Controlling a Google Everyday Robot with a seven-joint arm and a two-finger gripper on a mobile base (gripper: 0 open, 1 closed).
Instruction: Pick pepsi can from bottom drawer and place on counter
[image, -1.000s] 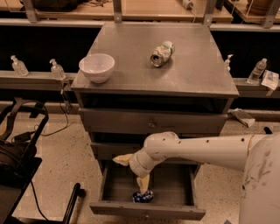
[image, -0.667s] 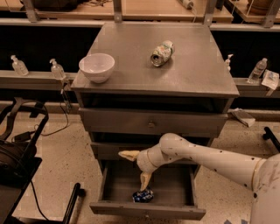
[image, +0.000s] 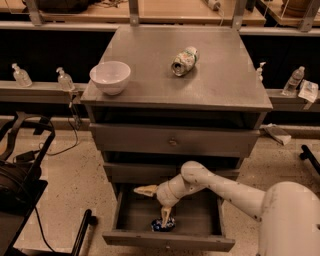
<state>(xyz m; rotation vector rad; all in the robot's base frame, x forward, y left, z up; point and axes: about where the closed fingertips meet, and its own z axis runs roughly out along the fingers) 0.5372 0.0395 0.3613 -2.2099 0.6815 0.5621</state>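
The bottom drawer is pulled open at the foot of the grey cabinet. The pepsi can, dark blue with white marks, lies near the drawer's front. My gripper reaches into the drawer from the right, just above the can, and is open. One finger points left, and the other fingertip points down at the can's top. The counter is the flat grey top of the cabinet.
A white bowl sits at the counter's front left. A pale green-and-white can lies on its side near the counter's middle. The two upper drawers are closed. Small bottles stand on side ledges, and a black frame stands on the floor at left.
My arm has swung so that the forearm comes from lower down at the right. The gripper has dropped a little lower toward the pepsi can, which has not moved.
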